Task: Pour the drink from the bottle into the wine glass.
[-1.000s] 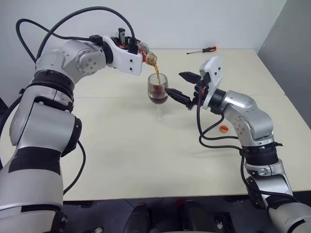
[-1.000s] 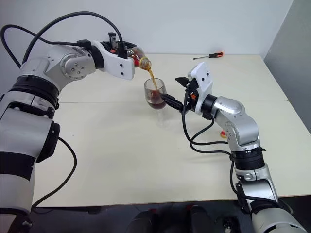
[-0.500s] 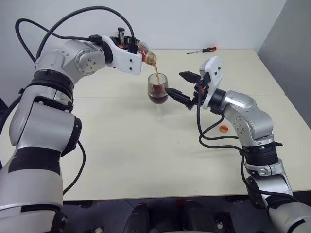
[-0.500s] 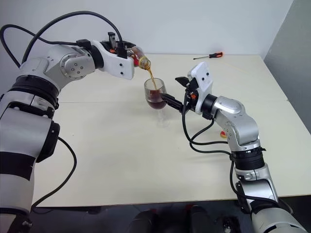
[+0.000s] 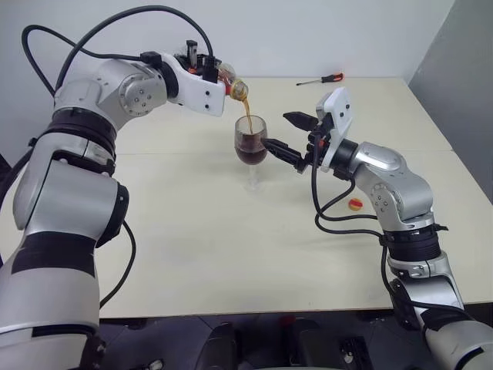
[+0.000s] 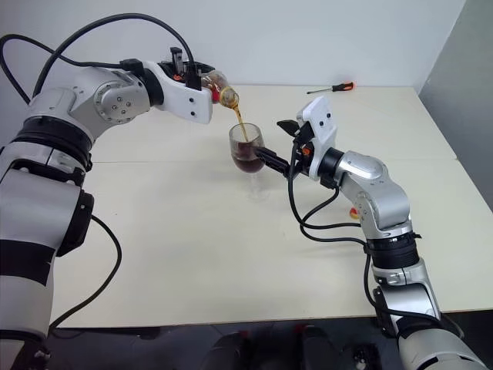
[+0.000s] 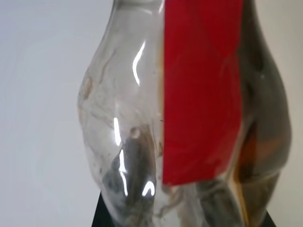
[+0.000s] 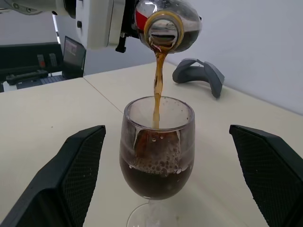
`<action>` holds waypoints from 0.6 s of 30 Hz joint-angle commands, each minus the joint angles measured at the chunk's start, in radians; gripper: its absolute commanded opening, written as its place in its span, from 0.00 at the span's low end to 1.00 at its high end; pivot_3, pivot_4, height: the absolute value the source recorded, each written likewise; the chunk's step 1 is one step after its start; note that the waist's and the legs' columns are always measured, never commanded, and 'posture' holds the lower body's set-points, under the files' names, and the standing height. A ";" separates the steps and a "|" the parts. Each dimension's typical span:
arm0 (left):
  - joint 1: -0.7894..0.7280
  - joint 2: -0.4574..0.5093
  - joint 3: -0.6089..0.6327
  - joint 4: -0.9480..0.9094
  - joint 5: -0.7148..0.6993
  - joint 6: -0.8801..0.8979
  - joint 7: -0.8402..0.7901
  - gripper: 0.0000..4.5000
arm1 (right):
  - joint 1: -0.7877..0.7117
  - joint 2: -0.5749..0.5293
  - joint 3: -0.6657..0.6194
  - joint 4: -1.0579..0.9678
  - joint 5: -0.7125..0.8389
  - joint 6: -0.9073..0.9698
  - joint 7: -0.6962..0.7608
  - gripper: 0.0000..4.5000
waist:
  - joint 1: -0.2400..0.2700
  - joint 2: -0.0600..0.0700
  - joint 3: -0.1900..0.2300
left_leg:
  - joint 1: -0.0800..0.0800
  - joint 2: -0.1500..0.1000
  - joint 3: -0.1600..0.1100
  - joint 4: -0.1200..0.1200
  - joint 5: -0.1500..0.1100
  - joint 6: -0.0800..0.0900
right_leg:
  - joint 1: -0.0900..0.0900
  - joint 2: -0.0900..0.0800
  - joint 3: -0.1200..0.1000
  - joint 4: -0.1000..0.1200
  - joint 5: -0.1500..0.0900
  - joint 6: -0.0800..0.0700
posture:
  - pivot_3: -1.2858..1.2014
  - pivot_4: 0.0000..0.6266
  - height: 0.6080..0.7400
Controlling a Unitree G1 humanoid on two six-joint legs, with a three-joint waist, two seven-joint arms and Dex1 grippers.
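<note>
The left tool [image 5: 218,75] is clamped on the bottle [image 5: 233,83], holding it tipped above the glass [image 5: 251,146] with its open mouth over the rim. A thin stream of drink [image 8: 157,97] falls into the bowl, which looks around half full, with foam on top. The right tool [image 5: 286,136] stands just beside the glass, its fingers [image 8: 71,170] spread wide on either side of the bowl and not touching it, ready to steady it.

To pour well from here, I would keep the bottle mouth centred over the bowl and the tilt gentle, so the stream stays thin and lands inside the rim. The foam could rise fast, so slowing the tilt as the level climbs seems wise, then rolling the bottle upright before the drink nears the rim. The right tool should avoid nudging the thin stem.

The glass stands on a pale counter [image 5: 231,247]. A small yellow cap [image 5: 355,204] lies on the counter, well to the right of the glass, and a red-handled screwdriver [image 5: 320,79] lies at the far edge behind it. A plain light wall [image 5: 308,31] backs the counter.
</note>
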 commanded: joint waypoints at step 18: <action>0.020 -0.093 0.409 -0.053 -0.511 0.260 -0.373 0.19 | -0.017 -0.008 -0.020 -0.028 0.011 -0.016 0.005 1.00 | -0.007 0.000 0.000 | 0.000 0.000 0.000 0.001 0.000 0.000 | 0.000 0.000 -0.001 0.000 0.000 0.000 | 0.52 0.24 1.00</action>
